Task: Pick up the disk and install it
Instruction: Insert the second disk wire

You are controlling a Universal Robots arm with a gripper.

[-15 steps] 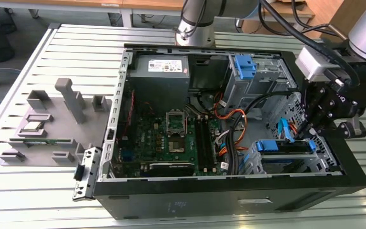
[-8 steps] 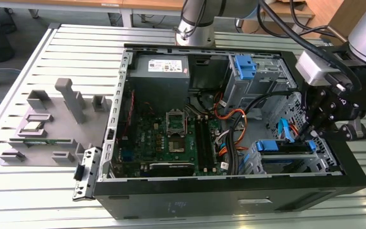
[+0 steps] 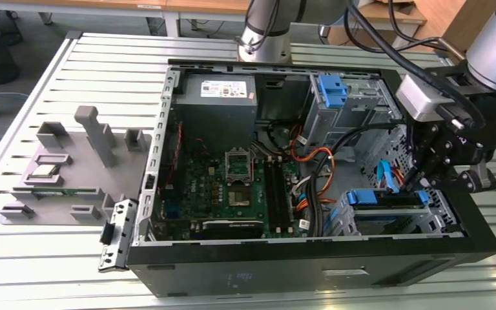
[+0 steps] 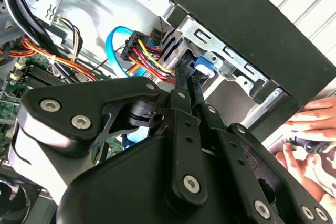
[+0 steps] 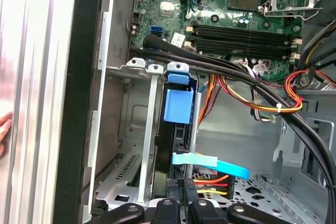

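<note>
In the exterior view the black open desktop computer case [image 3: 317,271] lies on its side on the slatted metal table [image 3: 101,64]; the black gripper [image 3: 442,177] hangs over the drive cage at the case's corner toward the exterior view's right; the disk, a silver drive in a blue plastic bracket [image 3: 384,197], sits in that cage with its blue edge facing up and its long axis running across the case; a second blue bracket [image 3: 332,90] stands in the far bay, and the green motherboard [image 3: 230,187] fills the case floor.

In the second wrist view the gripper's black fingers [image 4: 181,90] are drawn close together beside the blue tab [image 4: 202,65] of the disk; a person's hand [image 4: 310,129] rests just outside the case wall.

In the first wrist view the disk [image 5: 178,106] stands on edge in the grey metal cage [image 5: 142,129], its long axis lying level in the bay; a light-blue flat cable [image 5: 210,162] crosses it.
</note>
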